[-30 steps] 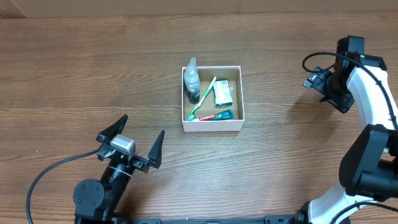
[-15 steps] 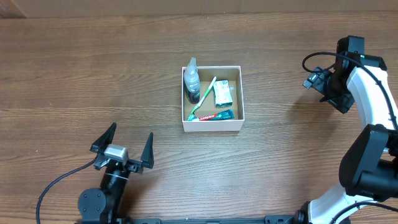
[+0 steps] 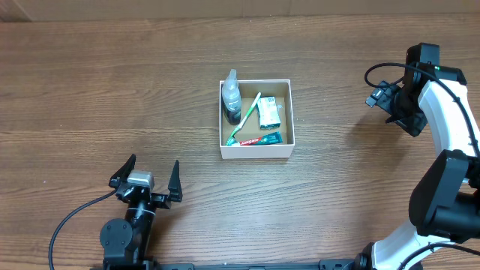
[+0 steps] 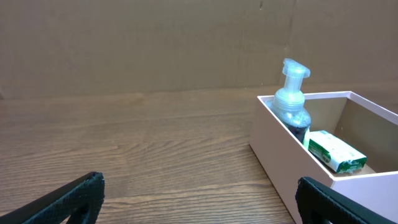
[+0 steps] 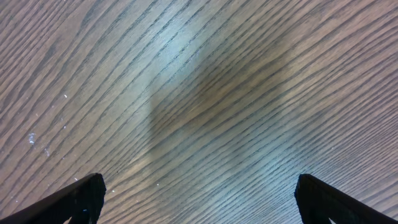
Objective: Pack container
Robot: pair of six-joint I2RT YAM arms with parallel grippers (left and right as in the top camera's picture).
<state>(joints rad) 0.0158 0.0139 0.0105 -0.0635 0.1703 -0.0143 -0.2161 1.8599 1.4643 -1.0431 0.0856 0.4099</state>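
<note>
The container (image 3: pixel 256 151) is a square white cardboard box with a brown floor at the table's middle. It holds a clear pump bottle (image 3: pixel 231 96), a green soap packet (image 3: pixel 268 114), a toothbrush (image 3: pixel 247 112) and a toothpaste tube (image 3: pixel 259 139). In the left wrist view the container (image 4: pixel 280 155) stands right of centre with the pump bottle (image 4: pixel 292 102) and soap packet (image 4: pixel 336 151) inside. My left gripper (image 3: pixel 146 180) is open and empty, near the front left, well short of the box. My right gripper (image 3: pixel 384 97) is open and empty at the far right over bare wood (image 5: pixel 199 112).
The wooden table (image 3: pixel 112 90) spreads around the box. A black cable (image 3: pixel 71 217) trails from the left arm near the front edge. A brown cardboard wall (image 4: pixel 155 43) stands behind the table in the left wrist view.
My left gripper has drawn back toward the front edge and to the left, away from the box, its fingers still open. The right arm has not moved.
</note>
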